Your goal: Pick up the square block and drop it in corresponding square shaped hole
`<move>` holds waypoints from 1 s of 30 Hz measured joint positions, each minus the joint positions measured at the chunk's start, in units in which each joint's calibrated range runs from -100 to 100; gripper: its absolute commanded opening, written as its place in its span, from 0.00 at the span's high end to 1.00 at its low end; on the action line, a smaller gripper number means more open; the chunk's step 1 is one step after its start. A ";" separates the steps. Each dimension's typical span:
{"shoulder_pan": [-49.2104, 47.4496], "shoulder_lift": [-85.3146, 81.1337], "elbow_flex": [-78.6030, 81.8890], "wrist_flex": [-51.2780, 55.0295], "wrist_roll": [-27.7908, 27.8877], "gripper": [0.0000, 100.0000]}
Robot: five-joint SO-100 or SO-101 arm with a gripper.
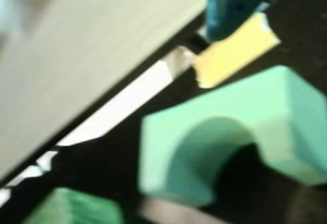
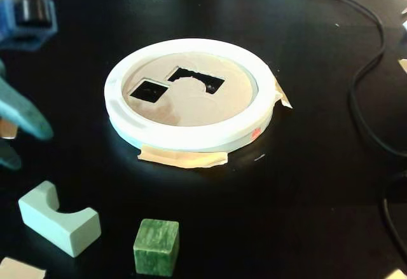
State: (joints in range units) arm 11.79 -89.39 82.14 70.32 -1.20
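The square block (image 2: 156, 247), a small dark green marbled cube, stands on the black table near the front; in the wrist view only its top (image 1: 71, 208) shows at the bottom left. The square shaped hole (image 2: 148, 90) is a dark cutout on the left of the round tan board, inside the white ring (image 2: 191, 136). My gripper (image 2: 32, 147) enters the fixed view from the left edge, to the left of the ring and well above and left of the cube. Its teal fingers (image 2: 25, 114) are spread, with nothing between them. One teal finger (image 1: 232, 7) shows in the wrist view.
A pale mint block with a semicircular notch (image 2: 58, 217) (image 1: 240, 132) lies left of the cube. A larger irregular cutout (image 2: 197, 79) sits beside the square one. Tape tabs (image 2: 184, 158) hold the ring down. A black cable (image 2: 365, 69) runs along the right side.
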 measured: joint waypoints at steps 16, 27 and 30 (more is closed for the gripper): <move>-0.10 49.84 -37.97 -10.67 1.51 0.12; -3.60 96.03 -77.40 4.75 6.01 0.12; -3.50 100.85 -81.80 6.60 6.20 0.12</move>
State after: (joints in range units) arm 8.29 11.46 0.34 76.92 5.01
